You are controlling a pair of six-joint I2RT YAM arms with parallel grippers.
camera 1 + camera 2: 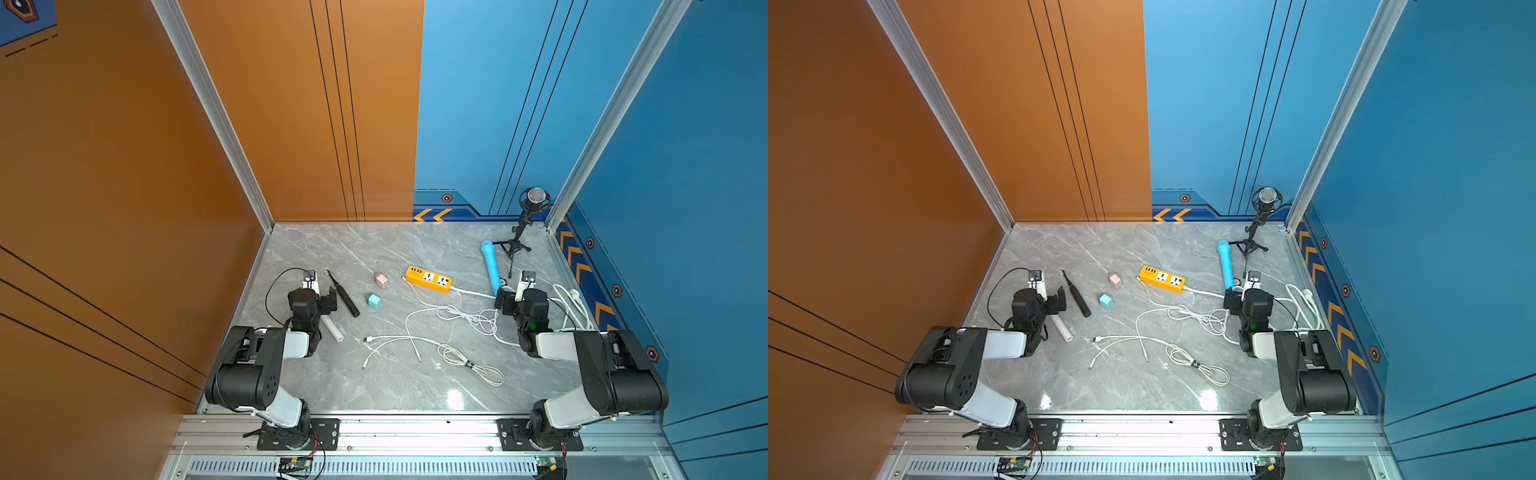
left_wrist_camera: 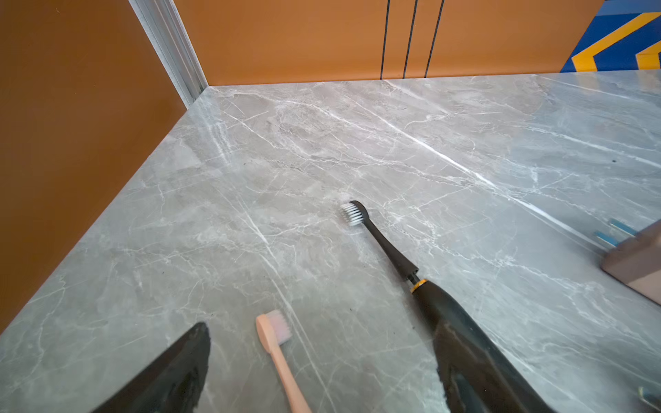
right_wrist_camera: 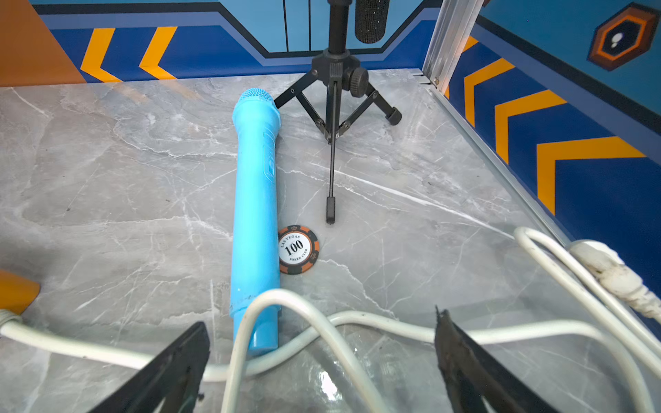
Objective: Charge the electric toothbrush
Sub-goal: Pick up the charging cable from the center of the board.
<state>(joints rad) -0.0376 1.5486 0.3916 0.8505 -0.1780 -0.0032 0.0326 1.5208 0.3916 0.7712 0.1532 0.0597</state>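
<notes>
A black electric toothbrush [image 1: 343, 293] with a gold ring lies flat on the marble table [image 1: 374, 395], left of centre, its bristle head [image 2: 354, 213] pointing to the back wall. My left gripper [image 2: 322, 361] hangs open just left of it. A second brush with a pink head [image 2: 274, 330] and a pale pink handle [image 1: 333, 331] lies between the fingers, untouched. An orange power strip [image 1: 429, 279] sits mid-table, with pink [image 1: 381, 279] and teal [image 1: 374, 301] plug cubes between it and the brush. White charging cables [image 1: 395, 343] sprawl in front. My right gripper [image 3: 322, 357] is open above the strip's white cord [image 3: 375, 321].
A blue microphone [image 3: 255, 214] lies at the back right beside a poker chip [image 3: 298, 249] and a tripod microphone stand [image 1: 524, 232]. A bundled white cable [image 1: 471, 366] lies front centre. More thick white cord [image 1: 575, 307] loops along the right wall. Walls close three sides.
</notes>
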